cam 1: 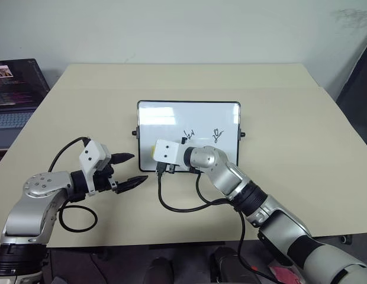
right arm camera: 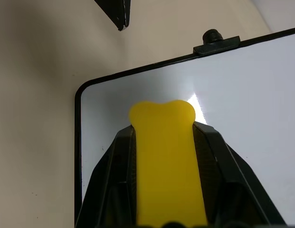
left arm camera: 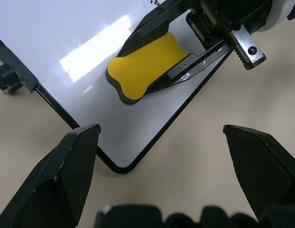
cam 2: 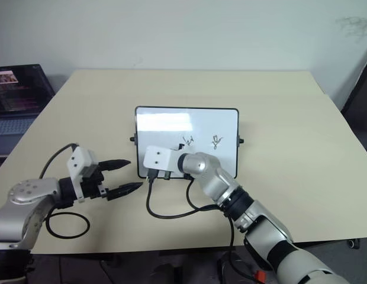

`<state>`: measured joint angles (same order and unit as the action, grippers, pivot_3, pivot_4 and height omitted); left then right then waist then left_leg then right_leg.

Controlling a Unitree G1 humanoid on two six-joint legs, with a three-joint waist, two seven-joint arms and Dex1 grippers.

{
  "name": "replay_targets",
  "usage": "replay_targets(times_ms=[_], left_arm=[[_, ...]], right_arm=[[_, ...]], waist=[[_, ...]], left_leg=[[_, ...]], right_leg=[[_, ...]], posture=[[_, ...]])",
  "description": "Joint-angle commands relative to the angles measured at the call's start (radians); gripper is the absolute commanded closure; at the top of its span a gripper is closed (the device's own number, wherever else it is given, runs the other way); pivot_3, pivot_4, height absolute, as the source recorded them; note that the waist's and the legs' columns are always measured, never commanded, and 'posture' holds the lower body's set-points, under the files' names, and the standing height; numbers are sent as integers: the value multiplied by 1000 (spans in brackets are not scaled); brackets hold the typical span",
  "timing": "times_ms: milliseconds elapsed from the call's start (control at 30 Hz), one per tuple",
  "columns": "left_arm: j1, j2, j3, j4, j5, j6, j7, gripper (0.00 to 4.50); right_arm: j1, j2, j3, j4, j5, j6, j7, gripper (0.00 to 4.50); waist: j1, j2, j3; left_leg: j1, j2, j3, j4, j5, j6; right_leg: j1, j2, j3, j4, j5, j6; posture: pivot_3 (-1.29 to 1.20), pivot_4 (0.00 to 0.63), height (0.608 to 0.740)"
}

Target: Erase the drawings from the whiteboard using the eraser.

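1. The left gripper [cam 1: 131,170] is hovering over the beige table [cam 1: 302,136] with its two black pointed fingers spread well apart, holding nothing and touching nothing; the whiteboard's [cam 1: 171,115] near left corner is lying just ahead of its tips.
2. A dark laptop [cam 1: 12,89] with a lit screen is sitting well off to the far left of that gripper, its writing too small to read.
3. The right gripper [right arm camera: 164,142] is clamping its black fingers on both long sides of the eraser [left arm camera: 145,66], a yellow foam block with a waisted, bone-like outline and a dark underside.
4. The eraser is sticking out past the fingertips and lying over the near left part of the glossy white board; whether it is pressing on the surface cannot be told.
5. The board is showing a thin black frame, rounded corners and a small black knob on each side, and is reflecting a bright patch of light.
6. The drawings [cam 1: 202,134], two black marker scribbles in plain sight, are sitting just to the right of the right gripper, behind its white wrist housing; they are spelling nothing readable.
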<state>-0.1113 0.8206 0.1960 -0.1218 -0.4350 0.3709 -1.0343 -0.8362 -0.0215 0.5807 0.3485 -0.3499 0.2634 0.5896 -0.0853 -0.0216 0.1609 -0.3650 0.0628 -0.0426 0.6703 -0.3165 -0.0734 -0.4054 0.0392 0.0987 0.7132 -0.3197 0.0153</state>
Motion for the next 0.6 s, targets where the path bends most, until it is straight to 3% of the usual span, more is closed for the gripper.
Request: replay_targets(times_ms=[33, 267, 467, 600], left_arm=[[-15, -1, 8, -35, -16, 1, 3, 0], [-25, -3, 2, -36, -14, 7, 0, 0], [-25, -4, 4, -47, -17, 14, 5, 0], [-25, -21, 7, -72, -29, 32, 25, 0]], right_arm=[[-34, 3, -58, 37, -22, -4, -91, 3192], [-93, 23, -111, 80, -13, -62, -212, 3192], [-55, 6, -91, 76, -7, -50, -165, 3192], [28, -6, -115, -32, 37, -110, -149, 3192]], waist=[[0, 0, 0], [1, 0, 1], [1, 0, 1], [2, 0, 1]], left_leg=[[0, 0, 0, 0, 0, 0], [-1, 0, -1, 0, 1, -2], [-1, 0, -1, -4, 1, -2], [-1, 0, -2, -4, 1, -2]], right_leg=[[0, 0, 0, 0, 0, 0], [0, 0, -1, -1, 0, 0], [-1, 0, 0, -2, -1, -1], [-1, -1, -1, -3, -1, -1]], posture=[[0, 150, 740], [0, 150, 740], [0, 150, 740], [0, 150, 740]])
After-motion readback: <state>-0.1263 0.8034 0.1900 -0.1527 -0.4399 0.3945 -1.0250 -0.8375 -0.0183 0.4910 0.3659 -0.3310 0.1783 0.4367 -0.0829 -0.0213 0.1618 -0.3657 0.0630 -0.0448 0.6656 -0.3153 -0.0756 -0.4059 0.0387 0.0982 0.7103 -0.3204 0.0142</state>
